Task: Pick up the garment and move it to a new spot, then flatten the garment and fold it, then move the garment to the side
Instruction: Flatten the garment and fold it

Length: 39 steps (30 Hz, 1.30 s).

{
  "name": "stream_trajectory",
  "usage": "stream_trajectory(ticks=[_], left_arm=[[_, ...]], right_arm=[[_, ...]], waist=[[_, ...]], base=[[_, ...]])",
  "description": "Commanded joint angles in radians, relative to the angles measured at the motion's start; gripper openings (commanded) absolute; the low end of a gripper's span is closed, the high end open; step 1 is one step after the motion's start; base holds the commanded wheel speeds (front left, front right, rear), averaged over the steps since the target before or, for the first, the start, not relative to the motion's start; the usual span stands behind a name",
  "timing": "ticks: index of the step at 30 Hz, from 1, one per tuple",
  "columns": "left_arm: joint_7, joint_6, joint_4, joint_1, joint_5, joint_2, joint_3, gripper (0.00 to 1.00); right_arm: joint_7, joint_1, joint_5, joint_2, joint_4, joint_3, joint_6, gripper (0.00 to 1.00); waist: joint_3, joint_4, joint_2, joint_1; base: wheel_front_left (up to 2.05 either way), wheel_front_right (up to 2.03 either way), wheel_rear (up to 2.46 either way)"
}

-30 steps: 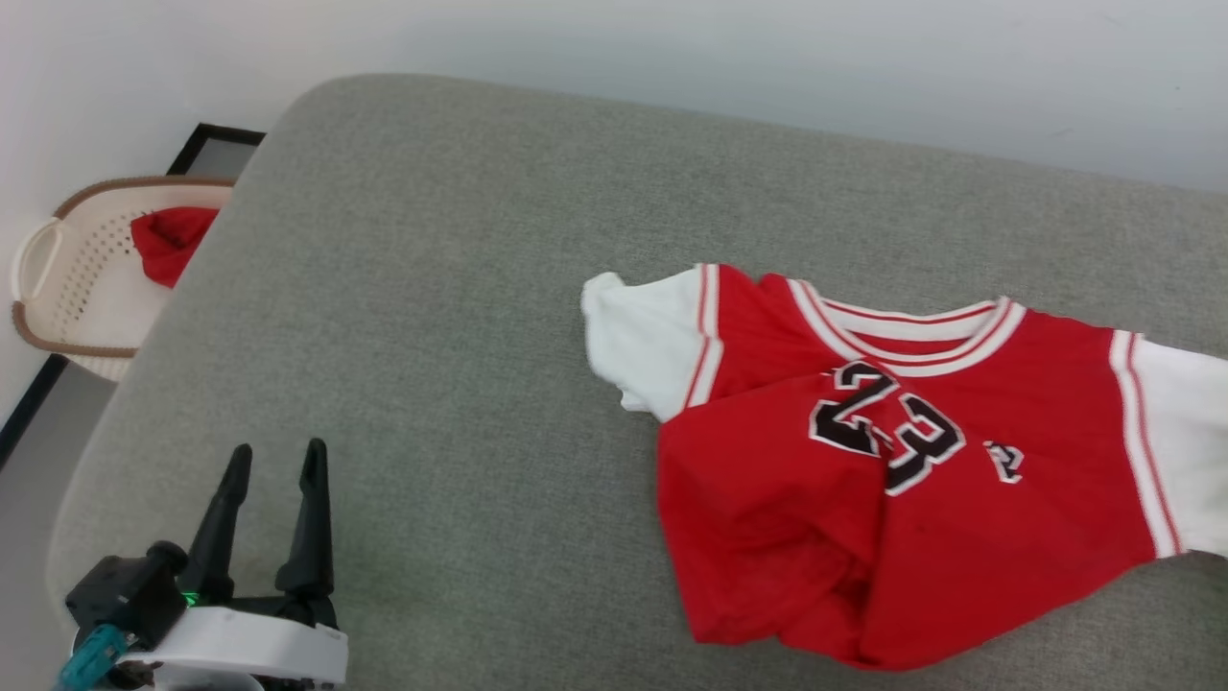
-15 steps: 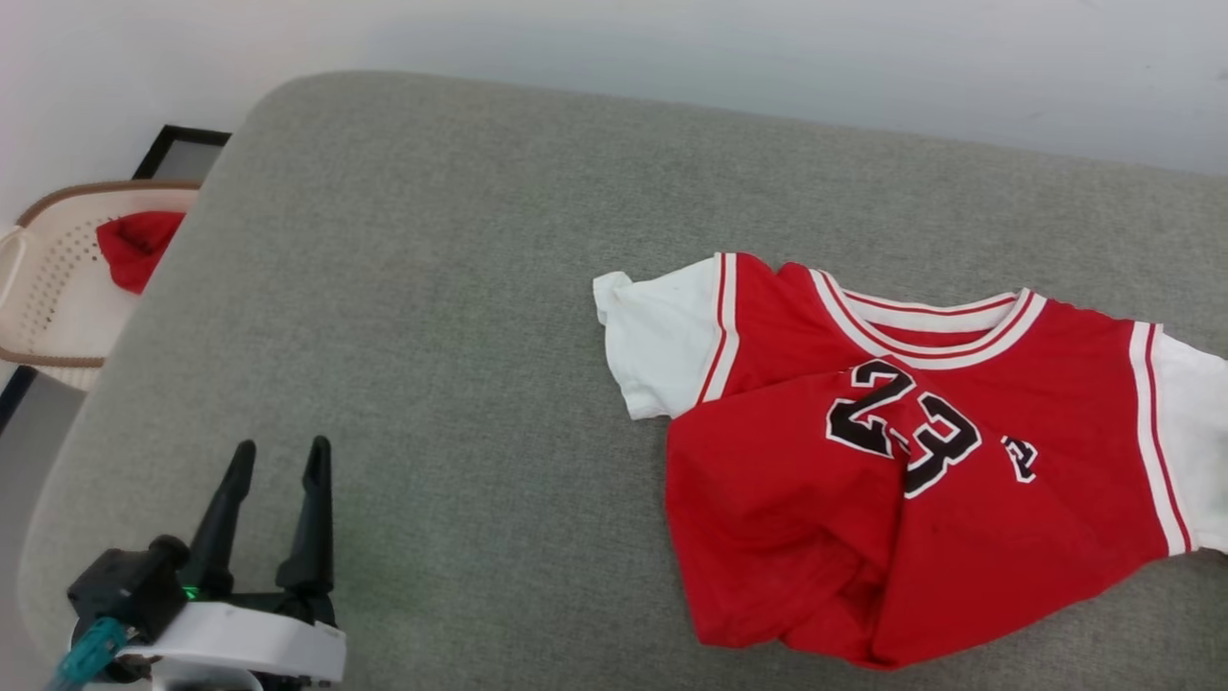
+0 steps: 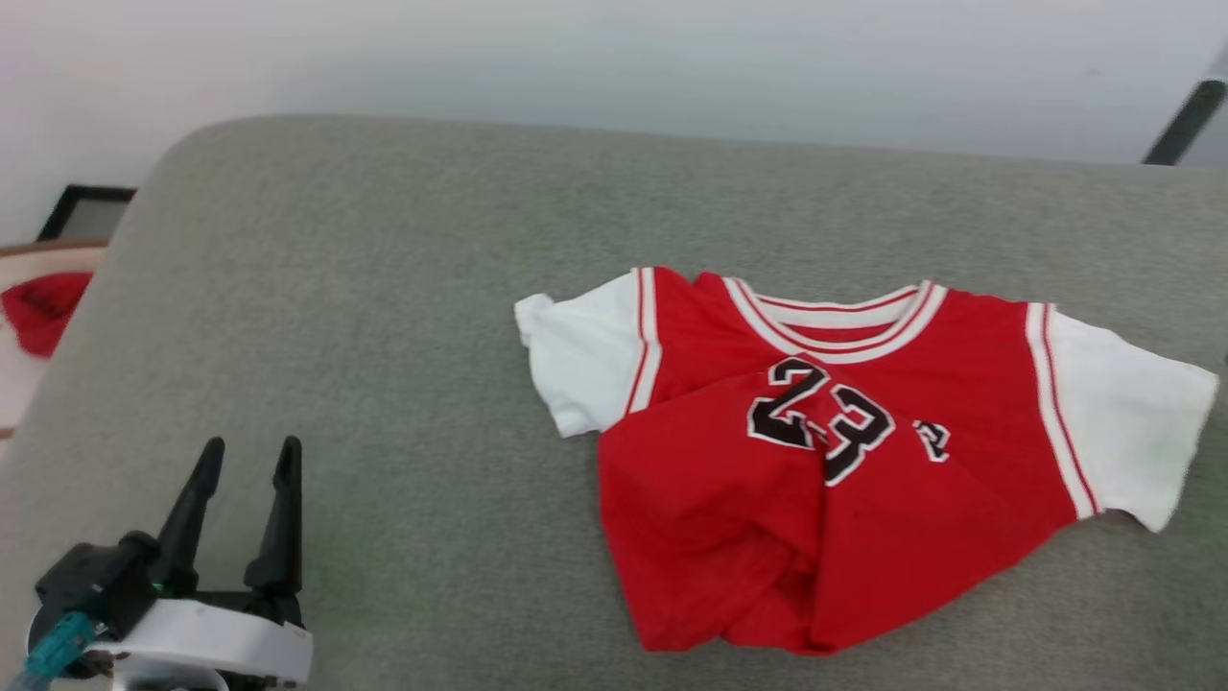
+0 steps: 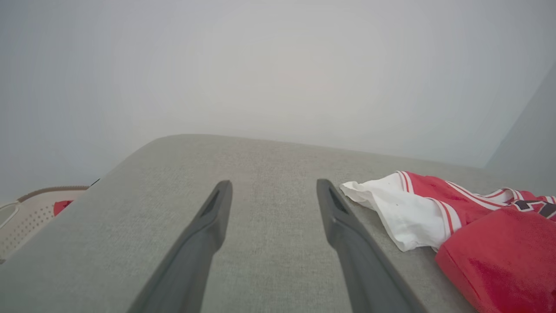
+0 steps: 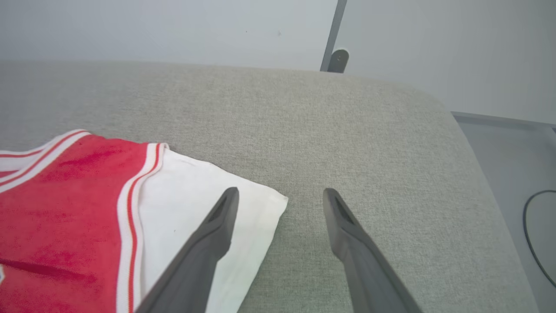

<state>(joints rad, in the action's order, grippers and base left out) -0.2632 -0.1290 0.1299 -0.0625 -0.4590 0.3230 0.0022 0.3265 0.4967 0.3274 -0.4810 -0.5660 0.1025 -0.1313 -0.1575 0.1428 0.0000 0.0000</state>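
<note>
Garment: a large red jersey tee with white short sleeves and red-white striped trim [image 3: 921, 403] lies on a wide grey upholstered surface with rounded corners [image 3: 384, 288], on its right half in the head view. The collar points toward the far edge. Both sleeves are spread out to the sides. The lower body is rumpled and folded up over the chest, so the black, white-edged number 23 is creased; other lettering is mostly hidden in the fold.

Left gripper [image 3: 249, 443]: at the lower left of the head view, over bare grey fabric, to the left of the tee and apart from it. Its two dark fingers stand spread with nothing between them. In the left wrist view the tee's nearer white sleeve lies just beside the right-hand finger, not touching it.

Right gripper [image 5: 281, 190]: in the right wrist view the fingers are wide apart and hold nothing. The left-hand finger crosses over the outer edge of the other white sleeve; the other finger is over bare grey fabric. Contact with the cloth cannot be judged.

Surroundings: beyond the surface's left edge sits a pale perforated basket with a brown rim [image 4: 26, 213], with a small plain red cloth scrap [image 3: 38, 307] inside it. A white wall [image 3: 614, 58] stands behind.
</note>
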Motion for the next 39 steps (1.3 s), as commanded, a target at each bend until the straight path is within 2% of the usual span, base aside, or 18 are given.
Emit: stream_trajectory(ticks=[1,7,13,19,26,31,39], left_arm=[[-0.001,-0.003,0.000,-0.009,-0.007,0.007,-0.003,1.00],[0.012,-0.003,0.017,-0.032,-0.044,0.068,-0.041,1.00],[0.115,-0.003,0.006,-0.095,-0.108,0.153,-0.089,1.00],[0.307,-0.003,-0.011,-0.202,-0.199,0.235,-0.122,1.00],[0.581,-0.003,0.019,-0.381,-0.283,0.311,-0.176,1.00],[0.739,0.002,0.071,-0.481,-0.335,0.325,-0.205,1.00],[0.936,0.014,0.191,-0.602,-0.327,0.340,-0.281,1.00]], right_arm=[[-0.010,-0.019,0.005,0.008,0.015,-0.005,0.001,1.00],[-0.118,-0.111,-0.003,0.076,0.200,-0.018,0.001,1.00],[-0.216,-0.205,-0.030,0.166,0.358,-0.003,0.001,1.00],[-0.256,-0.264,-0.050,0.237,0.458,-0.003,0.001,1.00],[-0.251,-0.281,-0.059,0.266,0.517,-0.015,0.001,1.00],[-0.267,-0.282,-0.067,0.284,0.553,-0.032,0.001,1.00],[-0.284,-0.279,-0.068,0.301,0.590,-0.037,0.001,1.00]], waist=[[0.021,-0.036,0.0000,0.0000],[0.037,-0.103,0.0000,0.0000],[0.038,-0.159,0.0000,0.0000],[0.018,-0.202,0.0000,0.0000],[-0.026,-0.244,0.0000,0.0000],[-0.060,-0.274,0.0000,0.0000],[-0.118,-0.313,0.0000,0.0000]], base=[[0.00,0.00,0.00],[0.00,0.00,0.00],[0.00,0.00,0.00],[0.00,0.00,0.00],[0.00,0.00,0.00],[0.00,0.00,0.00],[0.00,0.00,0.00]])
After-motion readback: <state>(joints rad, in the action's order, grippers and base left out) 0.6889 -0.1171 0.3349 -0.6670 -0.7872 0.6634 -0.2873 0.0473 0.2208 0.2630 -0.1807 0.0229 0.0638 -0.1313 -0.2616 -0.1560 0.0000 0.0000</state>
